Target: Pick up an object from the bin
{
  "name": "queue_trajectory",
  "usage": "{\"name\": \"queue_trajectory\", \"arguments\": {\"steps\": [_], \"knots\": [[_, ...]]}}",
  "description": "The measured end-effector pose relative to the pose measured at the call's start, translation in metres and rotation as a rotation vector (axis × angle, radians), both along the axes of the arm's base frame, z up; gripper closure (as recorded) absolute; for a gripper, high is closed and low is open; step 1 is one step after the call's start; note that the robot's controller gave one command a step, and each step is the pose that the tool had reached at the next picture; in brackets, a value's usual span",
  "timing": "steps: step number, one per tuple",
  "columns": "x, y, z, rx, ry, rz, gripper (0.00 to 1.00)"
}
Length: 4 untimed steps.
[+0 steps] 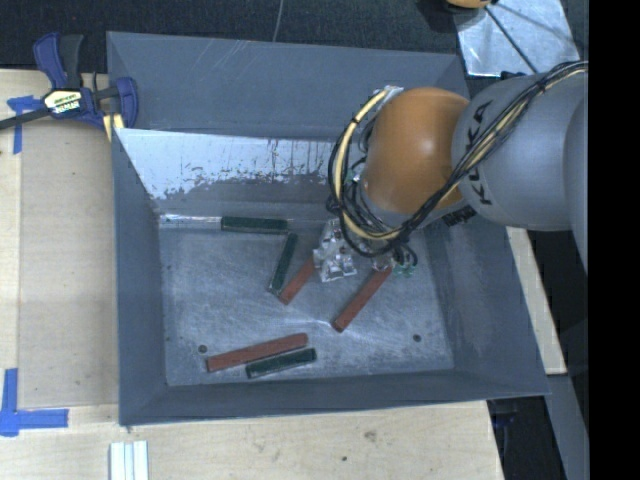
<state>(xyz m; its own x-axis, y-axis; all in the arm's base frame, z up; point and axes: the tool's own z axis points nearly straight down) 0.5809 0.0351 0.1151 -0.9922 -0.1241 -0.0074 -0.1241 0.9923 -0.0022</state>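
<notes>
Brown stick [360,300] seems to me the nearest candidate. It lies slanted on the floor of the bin [140,298], a little right of the centre of the frame, and its upper end is just beside the pincer [335,258], at the lower right of it. The pincer hangs low over the middle of the floor, below the orange cover [415,148] of the arm [530,158], which enters from the right of the frame. Whether the pincer is released or clenched I cannot tell, and I see nothing held in it. To its left, near but apart, lies a slanted green stick [287,253] with a brown piece [296,286] at its lower end; if these are one thing or two is not clear. Well apart are an upper green stick [253,225] along the back of the floor, and a long brown stick [257,353] touching a lower green stick [281,364] near the front wall. I judge the step in hand to be the approach, as no stick is off the floor. The next move calls for choosing one stick, centring the pincer over its middle and turning the pincer to close across the narrow side. Then it must go down to the floor, close and lift. The brown stick has free floor on both long sides, so it looks the easier choice.
</notes>
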Motion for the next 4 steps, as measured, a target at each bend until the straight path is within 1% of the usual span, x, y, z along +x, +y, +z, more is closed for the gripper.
{"name": "queue_trajectory", "arguments": {"steps": [1, 2, 3, 4], "knots": [[0.006, -0.003, 0.030, 0.001, -0.003, 0.007, 1.00], [-0.007, 0.003, 0.020, 0.002, 0.006, -0.016, 0.00], [-0.007, 0.003, 0.020, 0.002, 0.006, -0.016, 0.00], [0.014, 0.022, -0.037, 0.002, -0.013, 0.133, 1.00]]}}
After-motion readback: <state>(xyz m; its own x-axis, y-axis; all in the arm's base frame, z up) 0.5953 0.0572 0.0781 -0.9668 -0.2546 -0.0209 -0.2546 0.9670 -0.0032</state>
